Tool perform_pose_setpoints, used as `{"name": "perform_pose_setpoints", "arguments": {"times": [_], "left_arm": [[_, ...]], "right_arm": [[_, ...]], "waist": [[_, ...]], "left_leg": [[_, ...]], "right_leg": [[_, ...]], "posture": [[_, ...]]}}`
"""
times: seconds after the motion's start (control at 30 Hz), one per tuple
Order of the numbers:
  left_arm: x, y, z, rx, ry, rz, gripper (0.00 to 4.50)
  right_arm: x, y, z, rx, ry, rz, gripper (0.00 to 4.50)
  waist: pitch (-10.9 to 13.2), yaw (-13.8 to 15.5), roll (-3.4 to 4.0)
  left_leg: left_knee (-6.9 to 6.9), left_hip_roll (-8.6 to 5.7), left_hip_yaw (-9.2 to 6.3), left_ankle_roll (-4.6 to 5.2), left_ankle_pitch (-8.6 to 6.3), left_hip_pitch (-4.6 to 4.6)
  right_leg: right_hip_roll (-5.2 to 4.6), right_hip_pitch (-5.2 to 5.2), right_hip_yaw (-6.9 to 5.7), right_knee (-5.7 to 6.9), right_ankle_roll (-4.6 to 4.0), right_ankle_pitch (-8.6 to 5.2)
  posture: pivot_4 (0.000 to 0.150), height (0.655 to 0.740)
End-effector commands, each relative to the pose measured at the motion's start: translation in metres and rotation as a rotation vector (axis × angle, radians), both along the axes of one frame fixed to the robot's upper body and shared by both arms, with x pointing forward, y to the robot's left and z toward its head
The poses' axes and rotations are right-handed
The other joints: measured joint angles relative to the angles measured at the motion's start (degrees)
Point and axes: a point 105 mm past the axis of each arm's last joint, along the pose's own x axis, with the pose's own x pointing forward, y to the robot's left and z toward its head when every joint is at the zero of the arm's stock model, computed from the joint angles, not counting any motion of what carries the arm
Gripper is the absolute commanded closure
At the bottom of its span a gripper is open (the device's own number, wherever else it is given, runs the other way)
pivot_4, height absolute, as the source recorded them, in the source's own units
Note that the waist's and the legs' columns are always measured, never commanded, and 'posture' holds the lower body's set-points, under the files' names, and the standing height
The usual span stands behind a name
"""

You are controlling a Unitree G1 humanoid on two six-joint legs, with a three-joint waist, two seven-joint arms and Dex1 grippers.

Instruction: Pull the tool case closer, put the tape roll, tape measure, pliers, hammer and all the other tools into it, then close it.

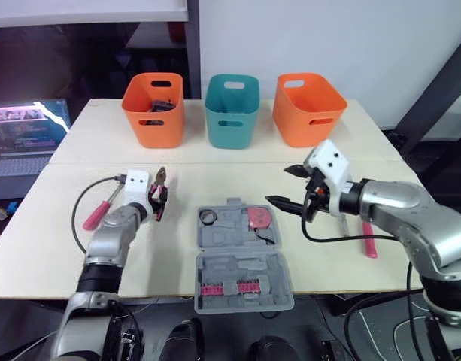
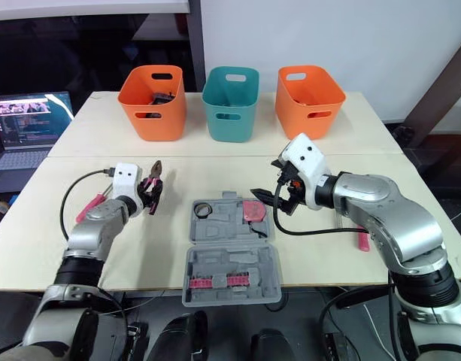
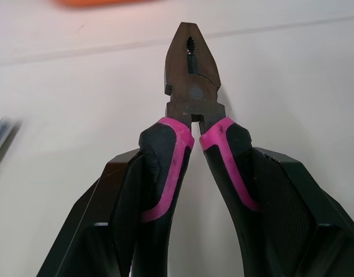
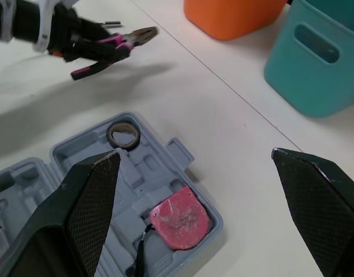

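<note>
The grey tool case (image 1: pixel 245 265) lies open at the table's front centre. Its far half holds a dark tape roll (image 1: pixel 207 217) and a pink tape measure (image 1: pixel 259 218). My left gripper (image 1: pixel 156 201) hovers left of the case, shut on the pink-and-black handles of the pliers (image 3: pixel 191 92), whose jaws point away from me. A pink-handled screwdriver (image 1: pixel 95 216) lies on the table farther left. My right gripper (image 1: pixel 296 188) hangs open and empty just right of the case's far half, above the table. In the right wrist view its fingers (image 4: pixel 90 196) frame the tape measure (image 4: pixel 179 219).
Two orange baskets (image 1: pixel 153 109) (image 1: pixel 307 109) and a teal one (image 1: pixel 232 110) stand in a row at the back. A pink-handled tool (image 1: pixel 369 247) lies under my right forearm. A black cable (image 1: pixel 80 207) loops by the screwdriver. A laptop (image 1: pixel 27 139) sits off the table's left.
</note>
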Motion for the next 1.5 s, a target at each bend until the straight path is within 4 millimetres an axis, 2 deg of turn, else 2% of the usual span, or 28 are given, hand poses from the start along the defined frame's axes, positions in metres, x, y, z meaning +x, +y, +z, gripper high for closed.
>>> {"name": "perform_pose_setpoints", "arguments": {"times": [0.03, 0.1, 0.17, 0.37, 0.43, 0.6, 0.83, 0.93, 1.07, 1.1, 1.13, 1.33, 1.43, 1.47, 1.5], "left_arm": [[-0.014, -0.039, 0.052, 0.109, -0.147, -0.389, 2.09], [-0.039, -0.060, 0.064, 0.126, -0.134, -0.656, 2.10], [-0.057, -0.072, 0.076, 0.129, -0.124, -0.824, 2.10], [-0.085, -0.091, 0.088, 0.254, -0.098, -1.149, 2.10], [-0.092, -0.099, 0.094, 0.277, -0.093, -1.239, 2.11], [-0.098, -0.107, 0.099, 0.294, -0.093, -1.331, 2.11], [-0.098, -0.112, 0.102, 0.274, -0.097, -1.355, 2.11], [-0.101, -0.115, 0.102, 0.259, -0.095, -1.372, 2.11], [-0.102, -0.115, 0.101, 0.259, -0.091, -1.379, 2.11], [-0.102, -0.115, 0.101, 0.259, -0.092, -1.380, 2.11], [-0.103, -0.115, 0.101, 0.259, -0.092, -1.381, 2.11], [-0.102, -0.116, 0.104, 0.240, -0.102, -1.379, 2.13], [-0.094, -0.113, 0.104, 0.223, -0.104, -1.318, 2.13], [-0.094, -0.112, 0.105, 0.208, -0.097, -1.316, 1.11], [-0.094, -0.110, 0.107, 0.201, -0.096, -1.318, 0.73]], "right_arm": [[-0.008, -0.001, 0.011, -0.040, -0.044, 0.061, 0.00], [-0.010, -0.003, 0.008, -0.104, -0.049, 0.102, 0.00], [-0.013, -0.003, 0.007, -0.139, -0.056, 0.146, 0.00], [-0.024, 0.020, 0.016, -0.121, -0.085, 0.350, 0.00], [-0.024, 0.035, 0.016, -0.107, -0.098, 0.405, 0.00], [-0.024, 0.051, 0.011, -0.096, -0.095, 0.461, 0.00], [-0.024, 0.057, -0.002, -0.098, -0.077, 0.471, 0.00], [-0.025, 0.060, -0.002, -0.085, -0.081, 0.473, 0.83], [-0.026, 0.061, -0.002, -0.077, -0.080, 0.475, 2.70], [-0.026, 0.060, -0.001, -0.076, -0.080, 0.475, 3.34], [-0.026, 0.060, -0.001, -0.075, -0.079, 0.475, 3.54], [-0.025, 0.057, 0.000, -0.077, -0.075, 0.466, 3.53], [-0.024, 0.056, 0.000, -0.070, -0.076, 0.463, 3.53], [-0.024, 0.056, 0.000, -0.070, -0.076, 0.462, 3.53], [-0.023, 0.055, 0.001, -0.069, -0.078, 0.459, 3.53]], "waist": [[0.01, 0.03, 0.01], [0.02, 0.02, 0.02], [0.02, 0.01, 0.03], [0.04, -0.44, 0.10], [0.04, -0.49, 0.10], [0.05, -0.12, 0.11], [0.06, -0.07, 0.11], [0.06, -0.23, 0.11], [0.06, -0.14, 0.11], [0.06, -0.13, 0.11], [0.06, -0.13, 0.11], [0.06, -0.13, 0.11], [0.06, -0.12, 0.11], [0.06, -0.12, 0.11], [0.06, -0.13, 0.11]], "left_leg": [[-0.03, 0.00, 0.03, 0.00, 0.00, -0.02], [-0.09, 0.00, 0.08, 0.00, 0.00, -0.02], [-0.21, 0.00, 0.18, 0.00, 0.00, 0.01], [-0.34, 0.09, 0.36, 0.26, -0.13, 0.05], [-0.36, 0.15, 0.49, 0.27, -0.12, 0.04], [-0.35, 0.16, 0.63, 0.26, -0.10, 0.01], [-0.14, 0.17, 0.64, 0.29, -0.11, -0.02], [-0.05, 0.20, 0.63, 0.29, -0.12, -0.02], [0.05, 0.22, 0.63, 0.31, -0.13, -0.02], [0.09, 0.22, 0.63, 0.31, -0.14, -0.03], [0.13, 0.22, 0.63, 0.33, -0.15, -0.03], [0.24, 0.22, 0.63, 0.38, -0.18, -0.03], [0.25, 0.22, 0.64, 0.39, -0.18, -0.03], [0.25, 0.22, 0.64, 0.39, -0.18, -0.03], [0.26, 0.22, 0.63, 0.39, -0.18, -0.03]], "right_leg": [[0.00, -0.05, 0.01, -0.01, -0.01, 0.00], [-0.02, -0.06, 0.03, -0.05, -0.01, 0.01], [-0.06, -0.06, 0.08, -0.16, -0.04, 0.02], [0.04, -0.21, 0.23, -0.14, -0.07, 0.04], [0.10, -0.36, 0.35, -0.05, -0.07, 0.04], [0.10, -0.49, 0.51, 0.04, -0.06, 0.03], [0.08, -0.48, 0.52, 0.16, -0.05, 0.04], [0.10, -0.49, 0.53, 0.28, -0.06, 0.04], [0.11, -0.51, 0.54, 0.37, -0.05, 0.03], [0.11, -0.50, 0.54, 0.39, -0.05, 0.03], [0.10, -0.50, 0.55, 0.40, -0.05, 0.03], [0.09, -0.50, 0.57, 0.53, -0.05, 0.03], [0.09, -0.51, 0.59, 0.56, -0.05, 0.03], [0.09, -0.51, 0.59, 0.56, -0.05, 0.03], [0.09, -0.51, 0.59, 0.58, -0.05, 0.03]], "posture": [[0.150, 0.7400], [0.150, 0.7400], [0.150, 0.7400], [0.150, 0.7400], [0.150, 0.7400], [0.150, 0.7400], [0.150, 0.7400], [0.150, 0.7400], [0.150, 0.7400], [0.150, 0.7400], [0.150, 0.7400], [0.150, 0.7400], [0.150, 0.7400], [0.150, 0.7400], [0.150, 0.7400]]}}
